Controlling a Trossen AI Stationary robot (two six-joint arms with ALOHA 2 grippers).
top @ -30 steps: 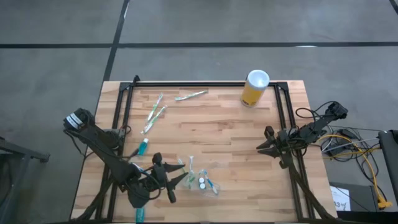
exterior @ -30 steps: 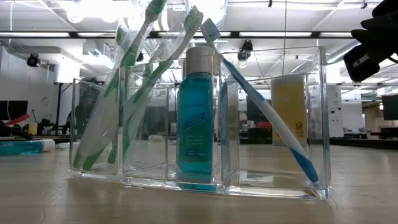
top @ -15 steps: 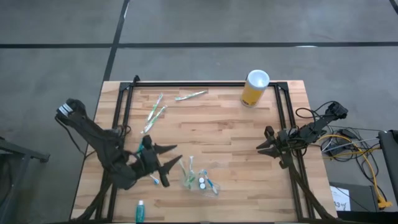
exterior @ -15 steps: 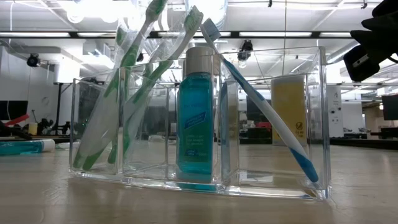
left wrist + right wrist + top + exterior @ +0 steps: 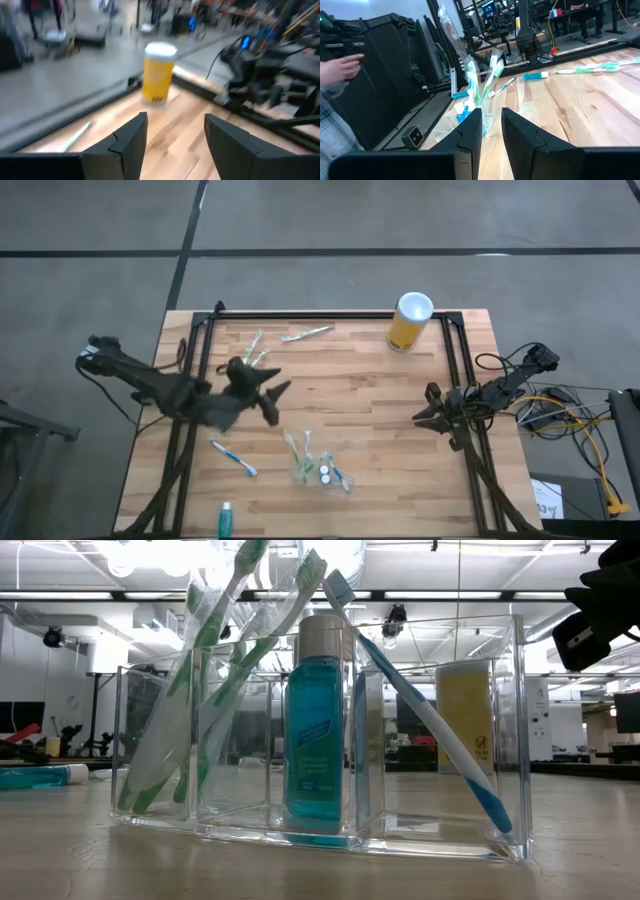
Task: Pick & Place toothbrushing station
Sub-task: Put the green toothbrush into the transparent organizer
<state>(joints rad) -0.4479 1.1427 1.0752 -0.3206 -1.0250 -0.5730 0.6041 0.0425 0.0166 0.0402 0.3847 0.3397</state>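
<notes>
Partly done, by the look of it: clear organiser (image 5: 318, 469) near the bench's (image 5: 360, 390) front edge already holding green toothbrushes (image 5: 205, 650), a teal bottle (image 5: 312, 730) and a blue toothbrush (image 5: 425, 710). Still loose: blue brush (image 5: 232, 457), teal tube (image 5: 226, 519), green brushes (image 5: 307, 333) at the back. Left claw (image 5: 272, 402) empty, spread, hovering mid-left. Right claw (image 5: 422, 413) parked at the right edge, narrowly parted, holding nothing.

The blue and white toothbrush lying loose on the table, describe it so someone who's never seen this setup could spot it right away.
Start at the clear plastic organizer near the front edge of the wooden table. Just to its left, flat on the bare wood, lies the blue and white toothbrush, angled diagonally. It is the only loose brush with blue on it; the other loose toothbrushes are green and white and lie toward the far edge.
</notes>
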